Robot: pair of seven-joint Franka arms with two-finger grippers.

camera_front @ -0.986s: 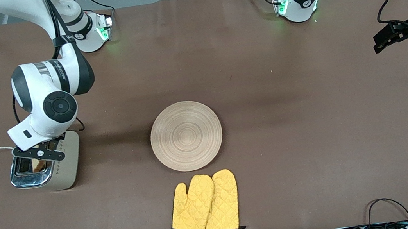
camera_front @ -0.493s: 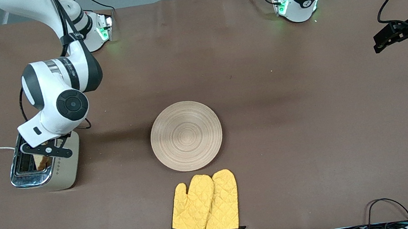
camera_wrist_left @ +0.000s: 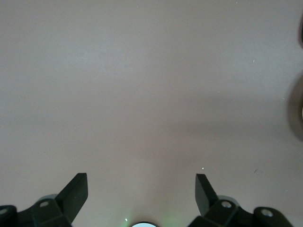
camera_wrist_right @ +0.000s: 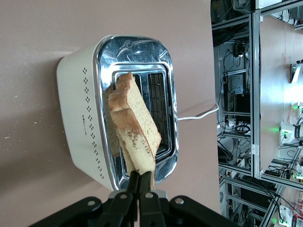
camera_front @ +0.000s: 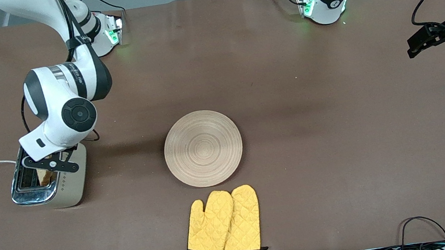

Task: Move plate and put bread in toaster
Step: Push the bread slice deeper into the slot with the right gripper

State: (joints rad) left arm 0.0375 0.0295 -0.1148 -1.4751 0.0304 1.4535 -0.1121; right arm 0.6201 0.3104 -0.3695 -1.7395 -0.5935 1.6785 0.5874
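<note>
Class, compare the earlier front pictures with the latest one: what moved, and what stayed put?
The right gripper, shut on the bread, shifted slightly sideways over the toaster and is still moving slowly. The plate, the mitts and the waiting left gripper stayed put.

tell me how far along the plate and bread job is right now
Not done yet, by the look of it: the plate sits bare mid-table, no bread on it. In hand: the right gripper is shut on the bread, held tilted over the toaster, its lower end at a slot but not seated. Left: lower the slice in and let go. The left gripper waits open over bare table at its own end.
</note>
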